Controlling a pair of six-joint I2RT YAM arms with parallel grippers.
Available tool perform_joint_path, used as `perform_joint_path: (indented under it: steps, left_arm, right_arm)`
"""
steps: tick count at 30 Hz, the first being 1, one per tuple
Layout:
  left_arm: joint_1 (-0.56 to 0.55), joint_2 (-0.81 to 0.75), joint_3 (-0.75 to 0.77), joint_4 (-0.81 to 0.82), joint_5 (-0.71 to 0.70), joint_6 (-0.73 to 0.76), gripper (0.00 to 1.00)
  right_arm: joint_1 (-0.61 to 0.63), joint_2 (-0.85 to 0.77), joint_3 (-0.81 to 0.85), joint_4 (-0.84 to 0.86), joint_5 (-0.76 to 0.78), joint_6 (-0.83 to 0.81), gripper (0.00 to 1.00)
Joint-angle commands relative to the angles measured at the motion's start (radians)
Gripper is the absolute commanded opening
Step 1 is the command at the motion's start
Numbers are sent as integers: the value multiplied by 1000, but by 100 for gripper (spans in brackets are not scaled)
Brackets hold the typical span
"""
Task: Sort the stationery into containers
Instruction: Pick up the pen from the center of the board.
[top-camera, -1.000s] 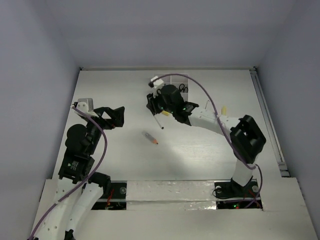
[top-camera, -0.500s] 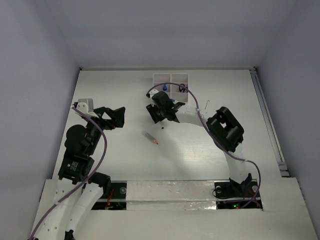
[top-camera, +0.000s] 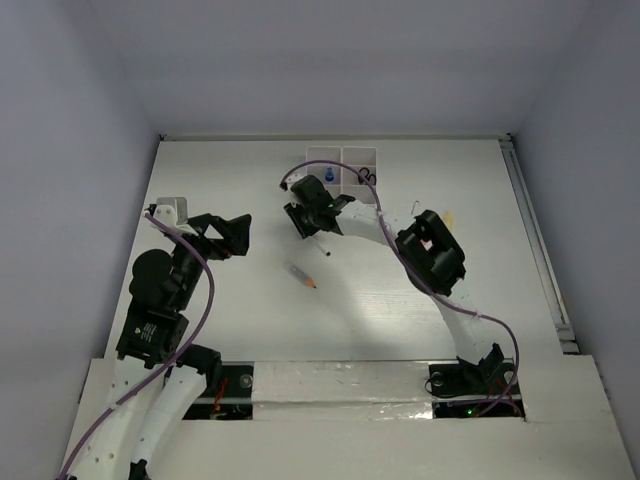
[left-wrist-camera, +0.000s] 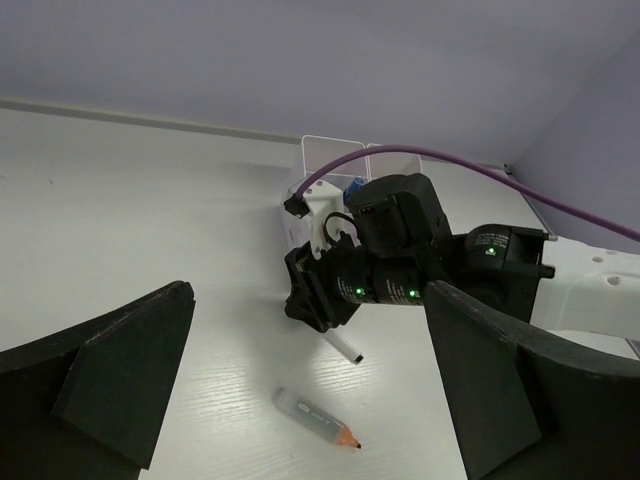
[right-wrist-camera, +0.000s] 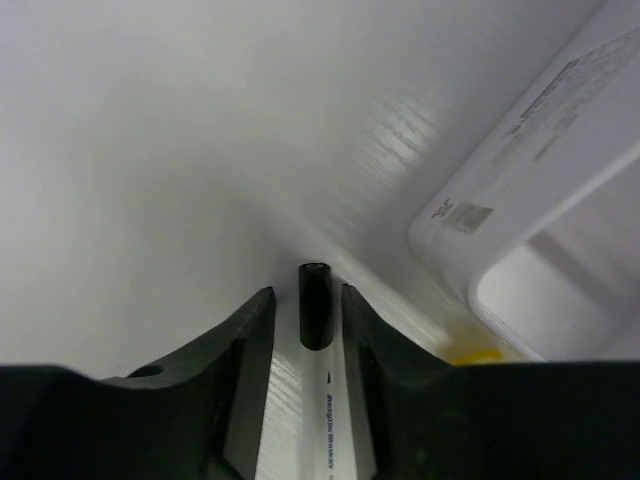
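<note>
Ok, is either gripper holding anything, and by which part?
The right gripper holds nothing yet: its fingers are closing on a white pen, the black-capped end sticking out past the fingertips. The left gripper is open and empty.

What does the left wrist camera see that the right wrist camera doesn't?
Only the left wrist view shows the loose pen with an orange tip lying on the table, and the right arm from outside. Only the right wrist view shows the right fingers up close and a yellow bit beside the white tray. Both show the white pen with the black cap, lying between those fingers, and that tray.
</note>
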Motion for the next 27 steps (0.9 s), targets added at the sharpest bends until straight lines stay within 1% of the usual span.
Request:
perform_joint_path:
  steps: [1, 2, 3, 9, 10, 14, 18, 20, 23, 24, 25, 26, 27]
  left_arm:
    - [4, 0, -5, 53, 13, 2, 99]
    - [4, 0, -5, 53, 13, 2, 99]
    - [4, 0, -5, 53, 13, 2, 99]
    - [4, 0, -5, 55, 12, 2, 99]
    - [4, 0, -5, 55, 12, 0, 99]
    - [4, 0, -7, 55, 10, 0, 99]
    - [4, 0, -5, 58, 10, 0, 99]
    - [4, 0, -5, 56, 10, 2, 99]
    - [4, -1, -5, 56, 9, 2, 99]
    - [4, -1, -5, 55, 9, 2, 99]
    - [4, -1, -5, 55, 9, 2, 99]
    - [4, -3, -5, 55, 7, 2, 99]
    - [4, -3, -5, 55, 7, 2, 99]
  right_arm:
    - [2, 35, 92, -100, -34, -23, 36]
    - [2, 39, 100, -135, -39, -23, 31]
    - [2, 44, 106, -149, -48, -23, 30]
    - [2, 55, 144, -268, -60, -28, 30]
    - [2, 59, 149, -282, -59, -53, 29]
    - [2, 78, 190, -359, -66, -74, 15]
    - [2, 92, 225, -394, -89, -83, 6]
    - [2, 93, 248, -405, -89, -86, 0]
    - [2, 52, 212, -356, -80, -84, 0]
    - [2, 29, 190, -298, -68, -81, 0]
    - [2, -35, 160, -252, -54, -74, 0]
    - [2, -74, 82, -146, -48, -69, 0]
    - [2, -113, 46, -93, -24, -57, 0]
